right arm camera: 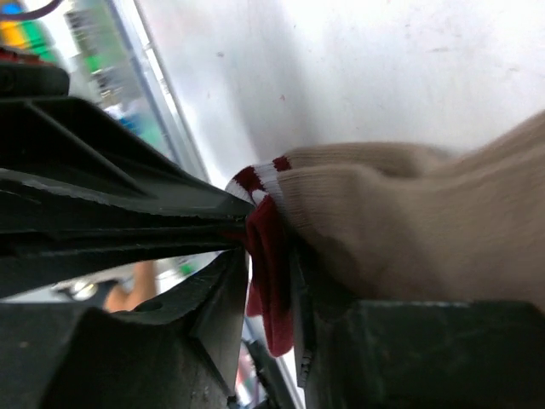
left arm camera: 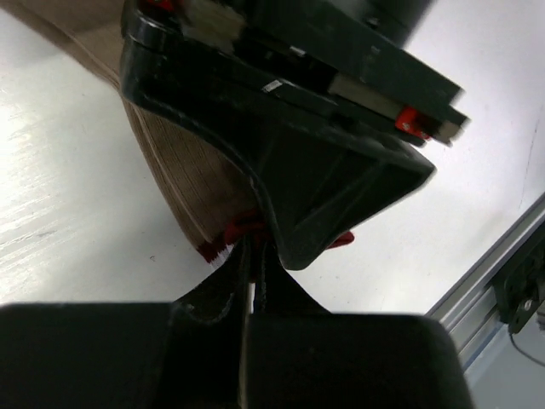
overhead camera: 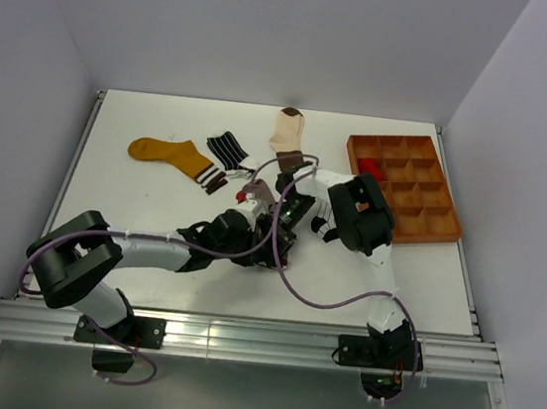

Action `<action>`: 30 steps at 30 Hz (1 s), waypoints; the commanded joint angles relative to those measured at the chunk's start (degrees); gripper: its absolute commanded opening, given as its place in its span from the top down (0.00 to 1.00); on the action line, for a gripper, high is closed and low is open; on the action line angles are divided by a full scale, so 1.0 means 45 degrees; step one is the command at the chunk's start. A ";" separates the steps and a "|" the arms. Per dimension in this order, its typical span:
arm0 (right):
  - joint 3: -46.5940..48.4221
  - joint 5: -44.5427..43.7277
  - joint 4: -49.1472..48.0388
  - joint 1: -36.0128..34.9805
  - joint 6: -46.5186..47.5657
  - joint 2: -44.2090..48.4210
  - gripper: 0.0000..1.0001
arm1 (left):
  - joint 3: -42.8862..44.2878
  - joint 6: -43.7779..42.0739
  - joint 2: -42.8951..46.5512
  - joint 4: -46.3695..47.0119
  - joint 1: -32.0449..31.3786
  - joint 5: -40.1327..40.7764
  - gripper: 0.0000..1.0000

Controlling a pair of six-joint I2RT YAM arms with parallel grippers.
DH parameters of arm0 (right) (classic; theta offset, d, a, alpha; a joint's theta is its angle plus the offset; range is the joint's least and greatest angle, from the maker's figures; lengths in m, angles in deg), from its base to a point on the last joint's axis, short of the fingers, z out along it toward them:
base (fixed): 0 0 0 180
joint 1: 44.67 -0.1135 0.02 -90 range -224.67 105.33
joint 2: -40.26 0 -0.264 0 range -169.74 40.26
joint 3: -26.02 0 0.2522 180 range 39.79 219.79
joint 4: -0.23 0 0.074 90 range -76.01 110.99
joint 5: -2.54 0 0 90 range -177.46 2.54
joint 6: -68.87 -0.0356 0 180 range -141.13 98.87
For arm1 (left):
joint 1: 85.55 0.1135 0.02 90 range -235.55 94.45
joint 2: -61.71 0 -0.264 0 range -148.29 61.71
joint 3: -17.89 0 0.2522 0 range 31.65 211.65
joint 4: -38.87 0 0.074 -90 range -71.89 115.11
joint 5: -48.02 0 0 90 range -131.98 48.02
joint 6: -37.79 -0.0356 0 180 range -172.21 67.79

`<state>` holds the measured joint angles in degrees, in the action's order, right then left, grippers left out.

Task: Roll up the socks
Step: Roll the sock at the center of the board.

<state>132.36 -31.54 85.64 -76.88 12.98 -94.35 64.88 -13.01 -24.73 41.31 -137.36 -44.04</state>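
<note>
While fingers [right arm camera: 209, 324] pinch one sock [right arm camera: 409, 213], seemingly five others [overhead camera: 170, 155] lie beyond.

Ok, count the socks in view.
6: yellow sock, striped sock left; cream sock at back; another striped sock by the right arm; tan sock gripped in the left jaws; red sock in the tray. Others may be hidden.

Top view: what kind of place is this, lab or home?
Most likely a lab test cell, not a home: bare white table boxed by blank walls, two arms bolted to a metal rail, the left one pinching a tan sock, spare socks and a tray laid out.
</note>
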 commanded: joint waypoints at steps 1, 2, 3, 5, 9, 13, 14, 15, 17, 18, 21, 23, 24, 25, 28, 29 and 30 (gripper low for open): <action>-0.0435 -0.1312 -0.2191 0.0067 -0.0859 0.1161 0.67 | 0.0953 0.0974 -0.0303 -0.2172 -0.0068 0.0400 1.00; -0.0494 -0.1507 -0.2503 0.0067 -0.1054 0.1259 0.65 | 0.1245 0.1054 -0.0420 -0.2504 -0.0068 0.0400 0.99; -0.0610 -0.1606 -0.2661 0.0067 -0.1153 0.1415 0.65 | 0.1364 0.1093 -0.0634 -0.2991 -0.0068 0.0787 1.00; -0.0786 -0.1840 -0.3186 0.0067 -0.1522 0.1611 0.62 | 0.1598 0.1425 -0.0889 -0.3366 -0.0088 0.0791 1.00; -0.1255 -0.2445 -0.3911 0.0087 -0.1993 0.2118 0.58 | 0.1892 0.1854 -0.1494 -0.4050 -0.0068 0.0655 1.00; -0.1587 -0.2778 -0.4478 0.0165 -0.2305 0.2547 0.55 | 0.2048 0.2088 -0.1847 -0.4264 -0.0068 0.0576 1.00; -0.1723 -0.2817 -0.4691 0.0223 -0.2403 0.2646 0.53 | 0.2184 0.2109 -0.1925 -0.4362 -0.0068 0.0576 1.00; -0.1783 -0.2837 -0.4790 0.0281 -0.2423 0.2743 0.52 | 0.2262 0.2148 -0.2041 -0.4499 -0.0068 0.0576 1.00; -0.2055 -0.2954 -0.5179 0.0437 -0.2617 0.3152 0.50 | 0.2380 0.2304 -0.2101 -0.4636 -0.0049 0.0325 1.00; -0.2173 -0.3012 -0.5375 0.0516 -0.2735 0.3348 0.49 | 0.2380 0.2362 -0.2121 -0.4656 -0.0029 0.0264 0.99; -0.2486 -0.3169 -0.6020 0.0848 -0.3106 0.3954 0.46 | 0.2419 0.2538 -0.2043 -0.4754 0.0068 -0.0009 1.00; -0.2584 -0.3227 -0.6254 0.1062 -0.3320 0.4285 0.45 | 0.2342 0.2597 -0.2023 -0.4677 0.0282 -0.0437 1.00; -0.2603 -0.3228 -0.6314 0.1237 -0.3380 0.4365 0.45 | 0.2303 0.2578 -0.2004 -0.4618 0.0341 -0.0633 1.00; -0.2642 -0.3247 -0.6566 0.1336 -0.3574 0.4482 0.45 | 0.2206 0.2597 -0.1965 -0.4540 0.0419 -0.0770 1.00; -0.2934 -0.3345 -0.6977 0.1746 -0.3868 0.4911 0.44 | 0.2224 0.2578 -0.1926 -0.4578 0.0693 -0.1298 1.00; -0.3013 -0.3403 -0.7075 0.1863 -0.3907 0.4990 0.44 | 0.2243 0.2578 -0.1906 -0.4655 0.0829 -0.1628 1.00; -0.3130 -0.3442 -0.7192 0.2057 -0.3908 0.5281 0.44 | 0.2282 0.2559 -0.1925 -0.4850 0.0907 -0.1766 1.00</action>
<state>119.44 -45.55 57.25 -69.23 -3.22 -74.92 75.94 -1.45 -32.29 25.47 -134.32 -48.24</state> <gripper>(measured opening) 0.554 0.032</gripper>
